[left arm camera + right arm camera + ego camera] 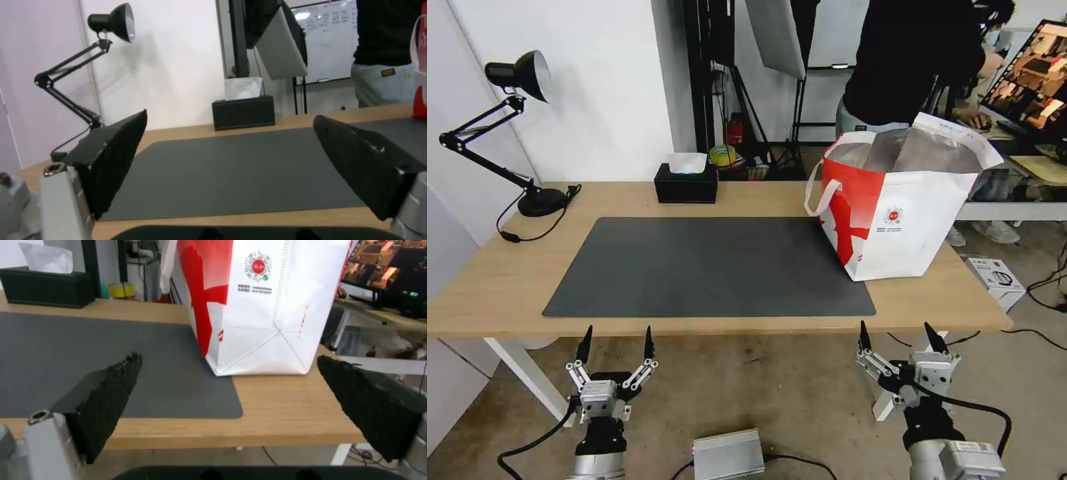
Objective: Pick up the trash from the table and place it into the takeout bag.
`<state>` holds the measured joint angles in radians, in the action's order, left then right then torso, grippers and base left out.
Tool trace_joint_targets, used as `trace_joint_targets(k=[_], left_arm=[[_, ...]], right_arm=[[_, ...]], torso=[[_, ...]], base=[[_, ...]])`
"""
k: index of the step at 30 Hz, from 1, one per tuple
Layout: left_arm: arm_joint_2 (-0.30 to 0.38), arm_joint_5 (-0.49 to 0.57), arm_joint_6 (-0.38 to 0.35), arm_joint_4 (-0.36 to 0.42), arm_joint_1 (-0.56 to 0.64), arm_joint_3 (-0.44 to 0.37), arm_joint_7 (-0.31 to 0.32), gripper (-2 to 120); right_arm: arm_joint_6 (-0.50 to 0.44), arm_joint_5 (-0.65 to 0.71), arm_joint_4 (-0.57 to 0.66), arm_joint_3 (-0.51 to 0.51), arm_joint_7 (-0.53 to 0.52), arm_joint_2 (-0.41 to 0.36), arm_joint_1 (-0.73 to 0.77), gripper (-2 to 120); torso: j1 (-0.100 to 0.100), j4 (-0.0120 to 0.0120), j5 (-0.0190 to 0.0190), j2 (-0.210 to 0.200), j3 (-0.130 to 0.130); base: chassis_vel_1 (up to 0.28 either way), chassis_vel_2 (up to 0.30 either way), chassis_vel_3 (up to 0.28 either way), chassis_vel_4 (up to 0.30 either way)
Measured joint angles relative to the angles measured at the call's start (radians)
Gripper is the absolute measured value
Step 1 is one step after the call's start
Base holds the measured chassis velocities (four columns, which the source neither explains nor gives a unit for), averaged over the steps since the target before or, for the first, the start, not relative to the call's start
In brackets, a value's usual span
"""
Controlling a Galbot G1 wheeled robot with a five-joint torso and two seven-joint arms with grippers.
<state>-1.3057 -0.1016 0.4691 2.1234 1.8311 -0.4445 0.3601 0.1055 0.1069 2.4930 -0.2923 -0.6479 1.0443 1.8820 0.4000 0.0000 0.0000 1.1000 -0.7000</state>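
Both jaws spread wide, empty: left gripper (616, 342) and right gripper (901, 337) above the surface (507, 280) level. Bag (894, 213) upright, partly on mat (707, 267).

The desk (747, 200) ahead of both pincers is light wood on white legs, with a plain dark grey mat (707, 267) across its middle. Ahead of the right pincer (899, 335), the takeout bag (894, 227) is white with a broad red band and red splash shapes, a small round red logo, a white loop handle and a silver lining. Far ahead of the left pincer (616, 337), the tissue box (686, 184) is black with white tissue, and the lamp (520, 73) is black. Both pincers have black fingers on silver-grey bodies.
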Motion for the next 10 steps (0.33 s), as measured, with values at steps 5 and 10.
trace_joint_targets(k=[5, 10], left_arm=[[0.0, 0.0, 0.0, 0.0, 0.0, 0.0, 0.0, 100], [0.0, -0.001, 0.001, -0.001, -0.001, 0.0, 0.0, 100]], right_arm=[[0.0, 0.0, 0.0, 0.0, 0.0, 0.0, 0.0, 100], [0.0, 0.0, 0.0, 0.0, 0.0, 0.0, 0.0, 100]], torso=[[0.0, 0.0, 0.0, 0.0, 0.0], [0.0, 0.0, 0.0, 0.0, 0.0]], base=[[0.0, 0.0, 0.0, 0.0], [0.0, 0.0, 0.0, 0.0]])
